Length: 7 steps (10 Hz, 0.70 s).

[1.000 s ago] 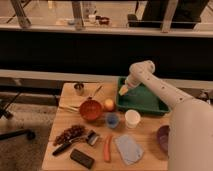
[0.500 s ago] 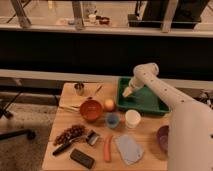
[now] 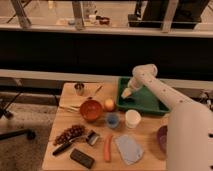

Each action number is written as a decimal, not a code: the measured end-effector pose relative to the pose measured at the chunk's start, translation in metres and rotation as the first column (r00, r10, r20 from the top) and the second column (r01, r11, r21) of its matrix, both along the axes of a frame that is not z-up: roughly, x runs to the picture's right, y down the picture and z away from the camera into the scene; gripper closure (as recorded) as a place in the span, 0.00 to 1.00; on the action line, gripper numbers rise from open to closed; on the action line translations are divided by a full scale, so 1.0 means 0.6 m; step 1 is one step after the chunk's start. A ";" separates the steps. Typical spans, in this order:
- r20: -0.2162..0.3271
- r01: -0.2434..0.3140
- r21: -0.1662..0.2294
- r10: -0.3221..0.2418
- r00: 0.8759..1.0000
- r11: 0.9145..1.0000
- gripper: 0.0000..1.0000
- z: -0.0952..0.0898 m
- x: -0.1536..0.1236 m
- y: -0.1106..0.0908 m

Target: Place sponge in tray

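Note:
The green tray (image 3: 148, 101) lies at the back right of the wooden table (image 3: 65, 119). My white arm reaches from the lower right across the tray. The gripper (image 3: 127, 93) hangs low over the tray's left part, close to its floor. I cannot make out the teal-green sponge; it is either hidden at the gripper's tip or lost against the green of the tray.
Left of the tray stand a red bowl (image 3: 91, 109), an orange fruit (image 3: 109, 104) and a blue cup (image 3: 112, 120), and in front of it a white cup (image 3: 132, 118). Nearer the front lie a grey-blue cloth (image 3: 129, 148), a carrot (image 3: 107, 148), a black block (image 3: 82, 158) and grapes (image 3: 69, 134).
The gripper has moved a little to the right and down, from the tray's left rim to over its floor. Nothing on the table has moved.

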<state>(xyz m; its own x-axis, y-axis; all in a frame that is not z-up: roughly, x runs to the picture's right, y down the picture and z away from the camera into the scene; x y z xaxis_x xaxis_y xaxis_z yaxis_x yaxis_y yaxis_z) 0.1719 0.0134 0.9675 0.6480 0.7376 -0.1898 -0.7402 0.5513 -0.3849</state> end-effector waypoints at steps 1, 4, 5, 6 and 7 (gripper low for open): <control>0.025 0.008 0.008 -0.008 1.000 1.000 0.38 -0.002 -0.005 0.002; 0.096 0.005 0.026 -0.008 0.995 1.000 0.21 -0.009 -0.009 0.002; 0.114 0.003 0.023 -0.006 0.993 1.000 0.21 -0.010 -0.012 0.002; 0.123 0.002 0.022 -0.005 0.992 1.000 0.21 -0.010 -0.015 0.001; 0.132 0.000 0.018 -0.003 0.991 1.000 0.21 -0.010 -0.015 0.001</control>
